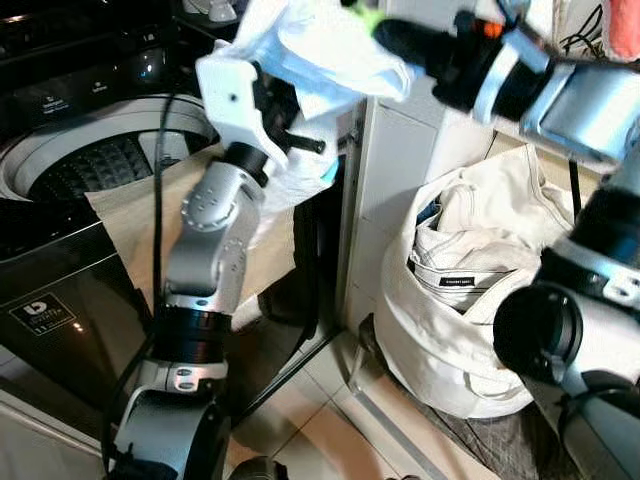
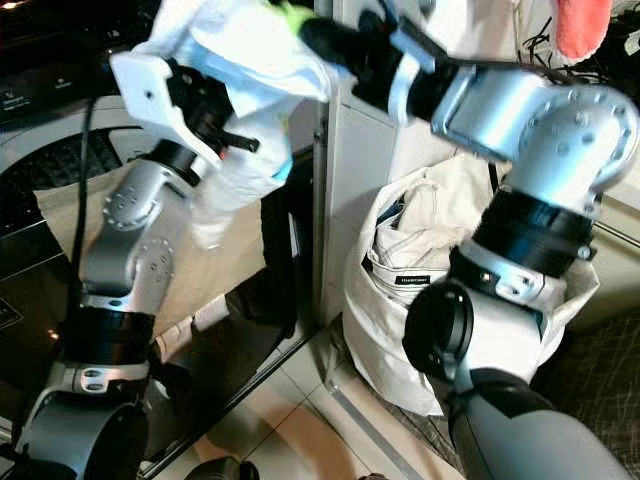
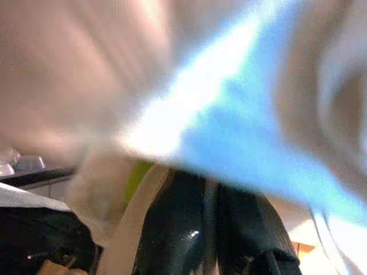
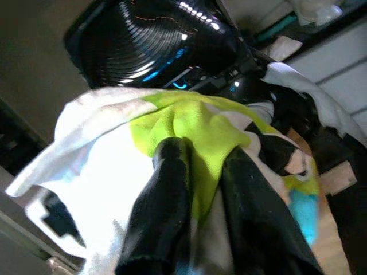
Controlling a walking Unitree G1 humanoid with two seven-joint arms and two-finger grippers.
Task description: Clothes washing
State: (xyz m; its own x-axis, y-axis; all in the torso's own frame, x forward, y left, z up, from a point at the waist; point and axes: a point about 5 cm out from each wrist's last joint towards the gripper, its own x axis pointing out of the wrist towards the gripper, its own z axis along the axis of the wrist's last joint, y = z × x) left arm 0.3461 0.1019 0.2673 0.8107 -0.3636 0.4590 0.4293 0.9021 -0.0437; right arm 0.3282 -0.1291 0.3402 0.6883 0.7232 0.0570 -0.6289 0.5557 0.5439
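A white garment with blue and lime-green patches hangs high between both arms, over the gap between the washer and the laundry bag. In the right wrist view my right gripper is shut on the garment's lime-green part. My left gripper is raised under the same garment, its two black fingers close together with blurred cloth over their tips, and a white fold hangs down beside its wrist. The top-loading washing machine stands open at the left, its dark drum visible.
A white fabric laundry bag holding more pale clothes sits on the tiled floor at the right. A white tiled wall stands between bag and washer. A pink cloth hangs at the top right.
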